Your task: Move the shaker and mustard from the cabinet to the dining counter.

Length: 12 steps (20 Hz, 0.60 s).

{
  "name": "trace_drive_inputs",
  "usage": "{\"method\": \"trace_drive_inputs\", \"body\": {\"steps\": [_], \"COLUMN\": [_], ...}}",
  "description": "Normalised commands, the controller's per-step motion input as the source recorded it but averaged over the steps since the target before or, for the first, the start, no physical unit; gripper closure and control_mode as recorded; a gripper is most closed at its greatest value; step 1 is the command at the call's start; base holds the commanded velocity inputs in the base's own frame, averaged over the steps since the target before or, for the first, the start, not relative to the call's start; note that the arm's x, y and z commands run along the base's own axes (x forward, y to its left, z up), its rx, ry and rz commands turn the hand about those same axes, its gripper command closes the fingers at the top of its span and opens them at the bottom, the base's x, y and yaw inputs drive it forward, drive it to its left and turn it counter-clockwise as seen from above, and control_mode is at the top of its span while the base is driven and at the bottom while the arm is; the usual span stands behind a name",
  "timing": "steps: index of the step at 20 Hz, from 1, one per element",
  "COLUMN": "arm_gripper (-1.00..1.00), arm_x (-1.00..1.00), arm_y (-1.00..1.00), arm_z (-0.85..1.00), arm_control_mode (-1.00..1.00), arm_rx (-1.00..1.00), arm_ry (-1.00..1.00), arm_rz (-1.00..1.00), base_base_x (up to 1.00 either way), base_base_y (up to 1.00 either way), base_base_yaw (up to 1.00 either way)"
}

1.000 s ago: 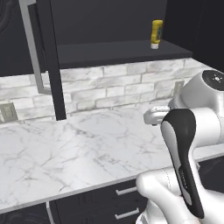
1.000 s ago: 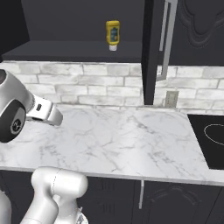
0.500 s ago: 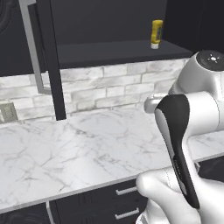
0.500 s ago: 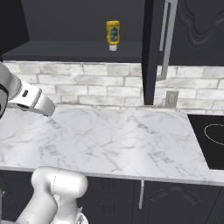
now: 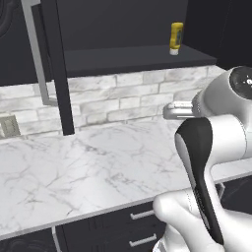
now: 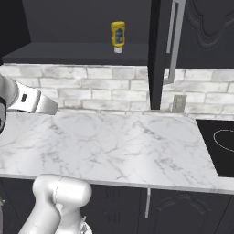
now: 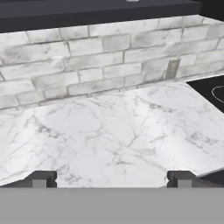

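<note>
Hand view: the gripper (image 7: pixel 109 178), jaws wide apart and empty, faces the worktop (image 7: pixel 113 131). The mustard (image 6: pixel 118 36) stands on the cabinet (image 6: pixel 82 48) shelf, far above; reaching it likely requires raising the arm.

Bare marble worktop (image 6: pixel 119 146) gives free passage; open cabinet door (image 6: pixel 157 55) flanks the mustard (image 6: pixel 118 35).

Arm (image 5: pixel 206 162) is folded up close over the base, elbow high, dark-padded link running down the lower right of the left base view. Forearm (image 6: pixel 29 99) pokes in from the left edge of the right base view, roughly level. Gripper (image 7: pixel 109 179) jaws spread wide, nothing between them. Both fingertips (image 7: pixel 40 178) sit far apart at the bottom of the hand view, touching nothing.
</note>
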Motion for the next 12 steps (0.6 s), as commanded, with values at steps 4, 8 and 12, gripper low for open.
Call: {"method": "trace_drive_inputs", "body": {"steps": [4,8,12], "arm_gripper": [-1.00,-1.00,-1.00], "arm_x": [0.09,0.09,0.09], "arm_y": [-0.11,-0.10,-0.04], "arm_z": [0.32,0.51,0.44], "arm_control_mode": [-1.00,-1.00,-1.00], "arm_rx": [-0.01,-0.04,-0.06], "arm_ry": [-0.22,0.00,0.00], "arm_rz": [-0.01,-0.05,-0.08], "base_base_x": [0.00,0.00,0.00], "base_base_y": [0.00,0.00,0.00], "base_base_yaw": [0.00,0.00,0.00]}}
